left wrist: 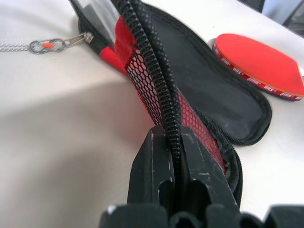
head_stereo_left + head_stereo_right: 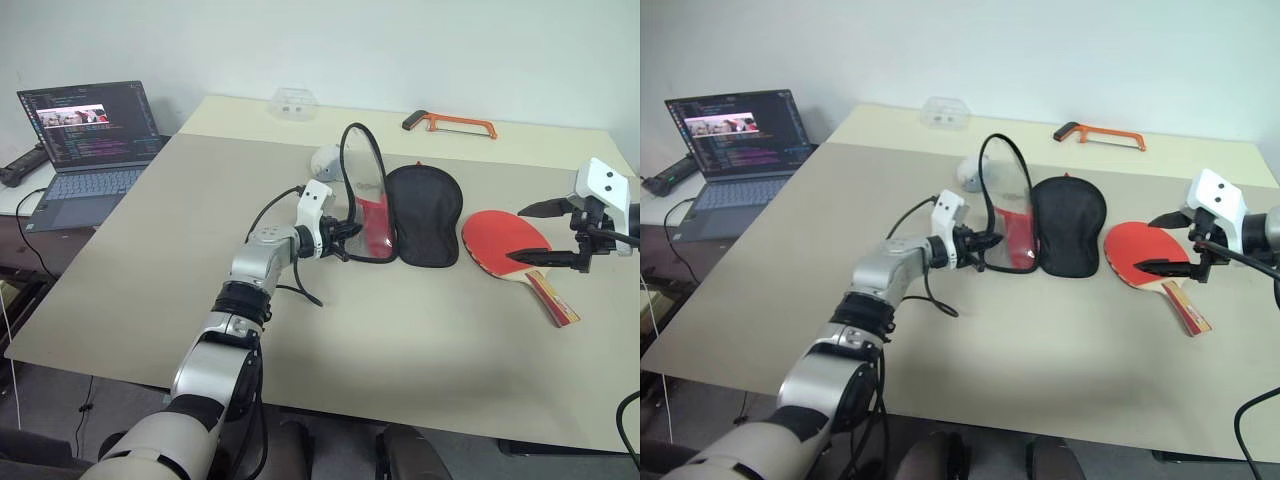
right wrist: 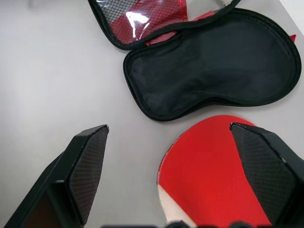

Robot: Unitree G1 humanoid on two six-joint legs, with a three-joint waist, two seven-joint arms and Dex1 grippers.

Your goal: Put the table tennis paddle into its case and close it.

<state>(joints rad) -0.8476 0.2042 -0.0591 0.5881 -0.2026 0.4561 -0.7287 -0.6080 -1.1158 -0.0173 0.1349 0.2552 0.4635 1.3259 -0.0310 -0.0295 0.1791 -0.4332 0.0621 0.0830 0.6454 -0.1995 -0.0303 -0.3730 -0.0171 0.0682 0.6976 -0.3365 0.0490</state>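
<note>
**Case held open, paddle lying beside it**

Nearest the camera, the left gripper [image 2: 345, 243] is clamped on the zipper rim of the paddle-shaped red-and-black fabric case [image 2: 425, 215], lifting one flap upright. Just right of it, the red-bladed, wooden-handled table tennis paddle [image 2: 505, 242] lies flat on the beige table [image 2: 150, 260]. Above it, the right gripper [image 2: 540, 232] hovers, fingers spread wide.

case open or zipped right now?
Open. The case is unzipped: its black half lies flat on the table while the left gripper holds the red half upright by the zipper rim.
</note>
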